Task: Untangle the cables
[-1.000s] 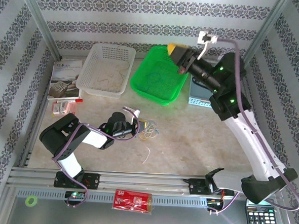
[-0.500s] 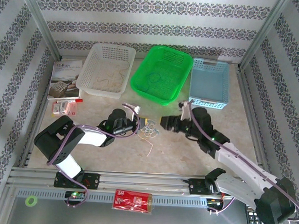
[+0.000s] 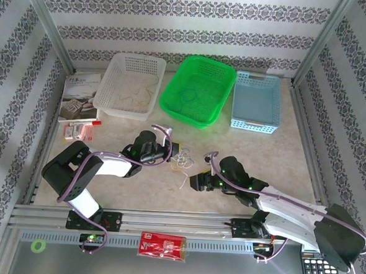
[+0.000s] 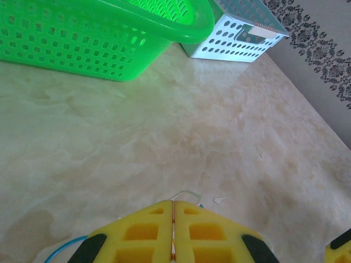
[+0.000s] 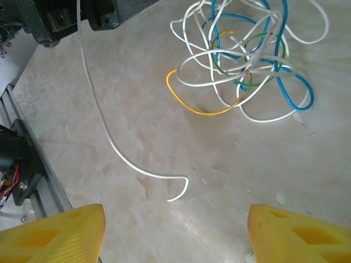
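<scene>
The cables [image 3: 183, 159] are a small tangle of white, blue, yellow and green strands [image 5: 247, 60] on the table's middle. My left gripper [image 3: 171, 150] sits at the tangle's left edge. Its yellow fingers [image 4: 174, 203] are pressed together, with a whitish loop [image 4: 191, 193] poking out at the tips and a blue strand [image 4: 57, 251] beside them. One long white strand [image 5: 109, 142] lies loose, its hooked end just ahead of my right gripper [image 5: 175, 235]. That gripper is open and holds nothing, low over the table south-east of the tangle [image 3: 196, 180].
Along the back stand a white basket [image 3: 104, 104], a green basket [image 3: 190, 121] and a blue basket [image 3: 254, 124]. A booklet [image 3: 80, 96] lies at the left. A calculator [image 3: 318, 269] and a red pack [image 3: 162, 244] sit by the front rail [image 3: 165, 221].
My right arm swung down from over the green basket to the table near the loose white strand, and its jaws opened. The left gripper stayed shut at the tangle, shifting slightly.
</scene>
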